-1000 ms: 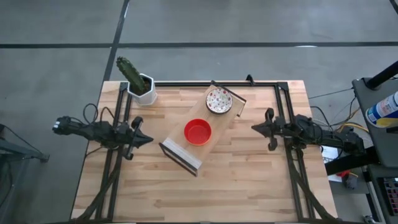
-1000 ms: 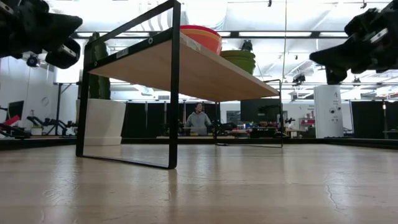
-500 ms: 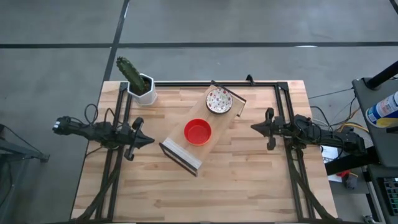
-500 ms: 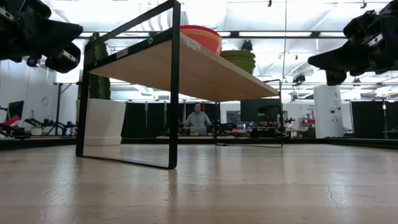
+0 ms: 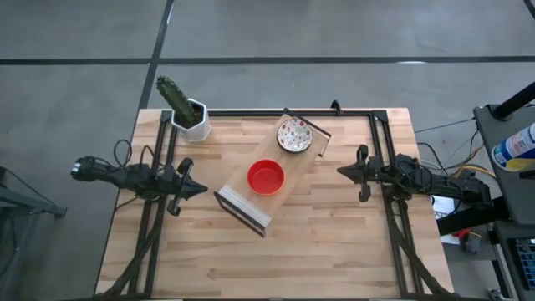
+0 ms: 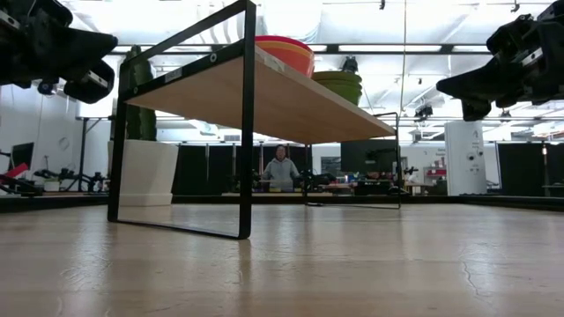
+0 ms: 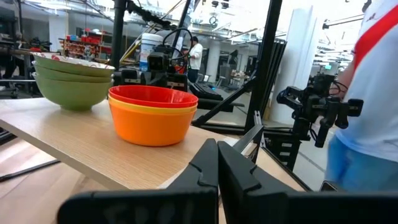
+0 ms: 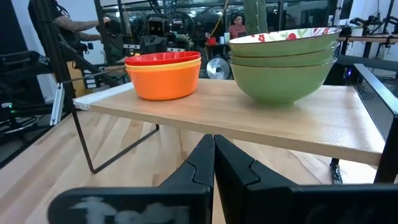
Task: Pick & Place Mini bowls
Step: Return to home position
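On the shelf (image 5: 245,206) sit mini bowls (image 5: 266,177); left tool (image 5: 201,189), right tool (image 5: 341,171) closed

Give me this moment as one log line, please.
left gripper: shut, empty, left side | right gripper: shut, empty, right side | shelf: red-yellow-orange stack, green stack
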